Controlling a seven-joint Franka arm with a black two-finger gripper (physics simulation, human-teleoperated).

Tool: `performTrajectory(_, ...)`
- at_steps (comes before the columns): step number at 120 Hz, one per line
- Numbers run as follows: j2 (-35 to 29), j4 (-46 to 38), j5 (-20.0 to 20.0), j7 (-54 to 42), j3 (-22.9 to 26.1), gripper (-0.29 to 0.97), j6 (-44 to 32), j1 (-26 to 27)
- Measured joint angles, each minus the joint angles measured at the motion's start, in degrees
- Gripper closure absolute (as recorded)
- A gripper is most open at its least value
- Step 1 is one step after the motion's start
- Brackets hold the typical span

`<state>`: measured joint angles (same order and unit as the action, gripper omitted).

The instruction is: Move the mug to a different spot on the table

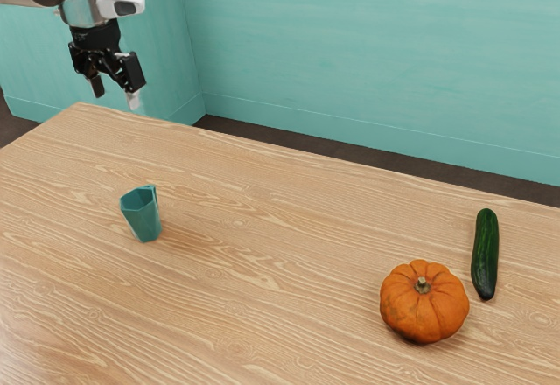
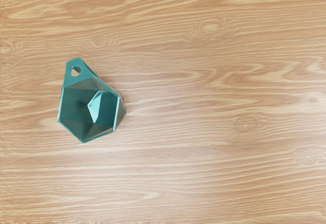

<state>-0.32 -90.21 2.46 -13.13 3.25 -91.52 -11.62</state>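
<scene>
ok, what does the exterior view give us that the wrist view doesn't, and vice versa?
Exterior view: the gripper, open, high above the table, plus a pumpkin and a cucumber toward that view's right, and a teal wall. Wrist view: looks down into the mug, showing its empty inside and the handle's hole. Both: the teal mug upright on the wood table, untouched.

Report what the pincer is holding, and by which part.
Nothing is held. The pincer hangs open high above the table, apart from the teal mug standing upright below.
</scene>
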Motion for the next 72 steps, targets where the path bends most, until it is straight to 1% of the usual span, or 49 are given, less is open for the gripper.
performTrajectory(45, 0.11, 0.02, -0.49, -0.34, 0.00, 0.00, 0.03, -3.67)
performTrajectory(61, 4.10, 2.47, -0.77, 1.76, 0.03, 0.00, 0.02, -4.43)
performTrajectory(72, 6.90, 3.55, -1.04, 4.49, 0.13, 0.00, 0.02, -3.00)
